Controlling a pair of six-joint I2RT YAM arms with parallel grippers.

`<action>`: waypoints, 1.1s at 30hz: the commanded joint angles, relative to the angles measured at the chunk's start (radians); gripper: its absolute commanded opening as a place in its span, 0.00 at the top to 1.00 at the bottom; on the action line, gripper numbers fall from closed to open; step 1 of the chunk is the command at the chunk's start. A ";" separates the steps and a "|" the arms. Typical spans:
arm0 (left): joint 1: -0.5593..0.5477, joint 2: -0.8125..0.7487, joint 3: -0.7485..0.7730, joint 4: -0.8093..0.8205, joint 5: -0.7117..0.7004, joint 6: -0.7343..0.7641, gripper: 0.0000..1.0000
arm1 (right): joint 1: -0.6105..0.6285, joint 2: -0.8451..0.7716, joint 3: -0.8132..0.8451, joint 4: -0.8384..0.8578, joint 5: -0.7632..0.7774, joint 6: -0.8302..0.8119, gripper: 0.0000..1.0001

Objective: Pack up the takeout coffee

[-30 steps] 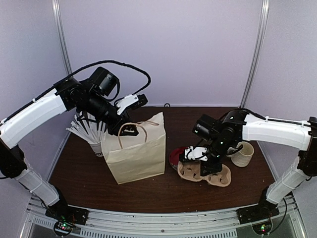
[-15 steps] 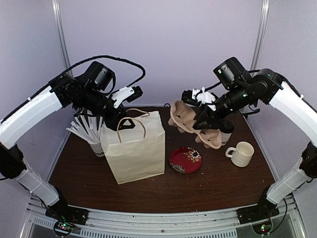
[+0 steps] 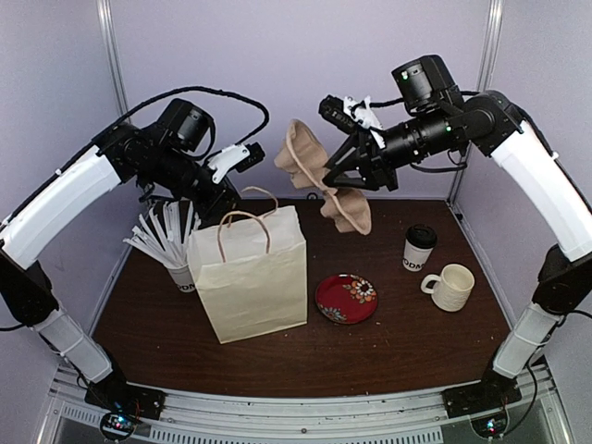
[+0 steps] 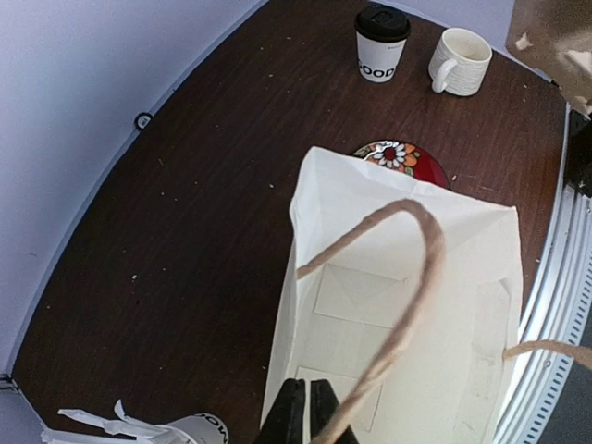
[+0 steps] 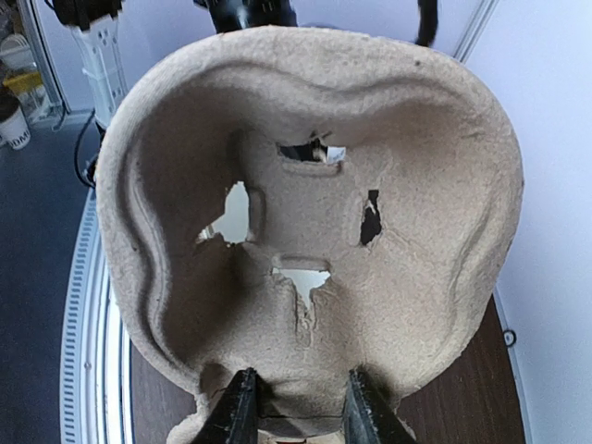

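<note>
The takeout coffee (image 3: 419, 248), a white paper cup with dark letters and a black lid on it, stands on the table at the right; it also shows in the left wrist view (image 4: 381, 42). My left gripper (image 3: 226, 211) is shut on the back twine handle of an upright, open paper bag (image 3: 254, 277), seen from above in the left wrist view (image 4: 407, 314) with my fingertips (image 4: 307, 400) at its edge. My right gripper (image 3: 335, 178) is shut on a brown pulp cup carrier (image 3: 301, 157), held high in the air right of the bag; the carrier fills the right wrist view (image 5: 314, 185).
A red flowered plate (image 3: 346, 299) lies right of the bag. A cream ribbed mug (image 3: 451, 287) stands near the coffee. A paper cup full of white sticks (image 3: 176, 250) stands left of the bag. The bag's twine handles (image 4: 407, 305) arch over its opening.
My right arm lifted the pulp carrier off the table and swung it up and left, toward the bag. The coffee cup came into view. My left gripper closed on the bag's handle.
</note>
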 commanded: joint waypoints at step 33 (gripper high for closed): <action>0.005 -0.067 -0.017 0.064 0.332 -0.108 1.00 | 0.172 0.211 0.213 -0.031 -0.375 -0.129 0.73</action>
